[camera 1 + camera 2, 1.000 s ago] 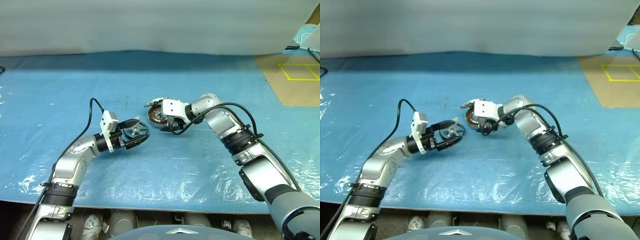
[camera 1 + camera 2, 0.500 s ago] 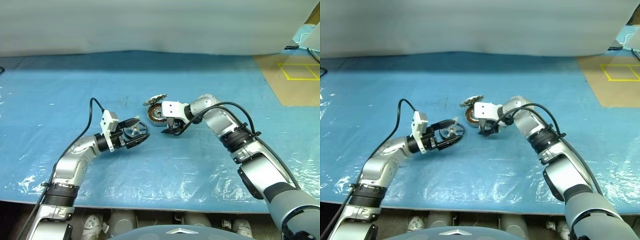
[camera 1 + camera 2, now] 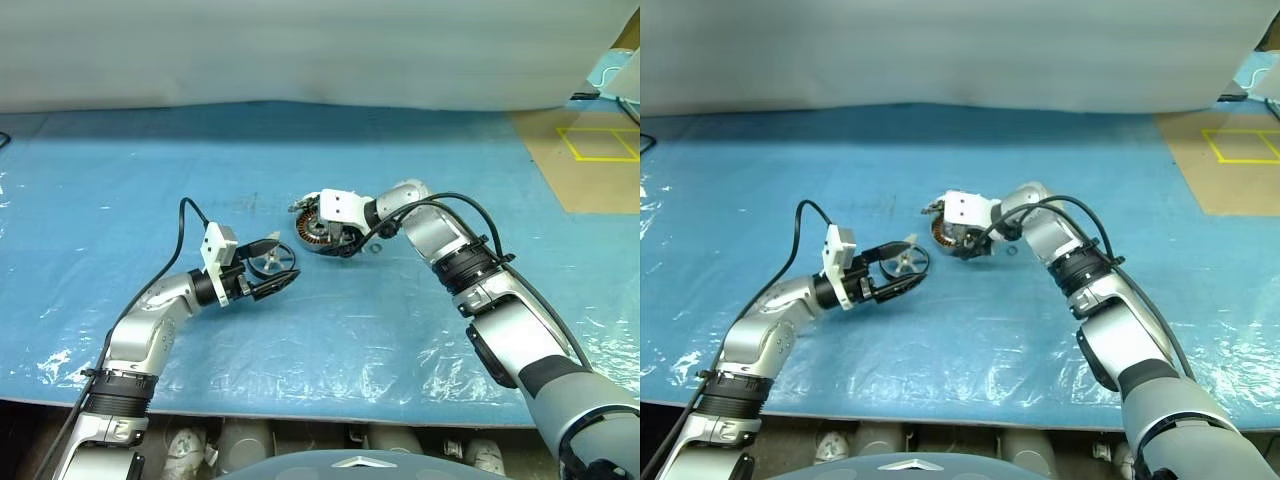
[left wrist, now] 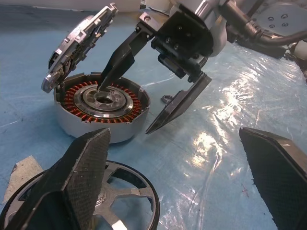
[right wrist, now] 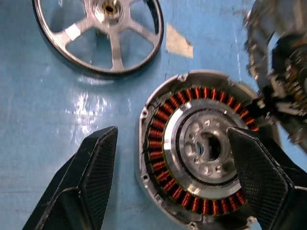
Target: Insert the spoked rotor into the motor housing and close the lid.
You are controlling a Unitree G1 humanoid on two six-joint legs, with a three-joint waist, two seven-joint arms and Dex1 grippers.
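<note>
Now — right gripper [image 4: 132,91] astride motor housing [image 4: 100,112]

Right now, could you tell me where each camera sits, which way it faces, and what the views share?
Head eye views: look forward and down on both arms over the blue sheet.
Left wrist view: looks past the open left gripper at the motor housing, the raised lid and the right gripper.
Right wrist view: looks down between its fingers onto the housing.
Shared: housing and spoked rotor.

Silver motor housing [image 5: 201,153] (copper-orange windings), blue sheet [image 3: 150,160].
</note>
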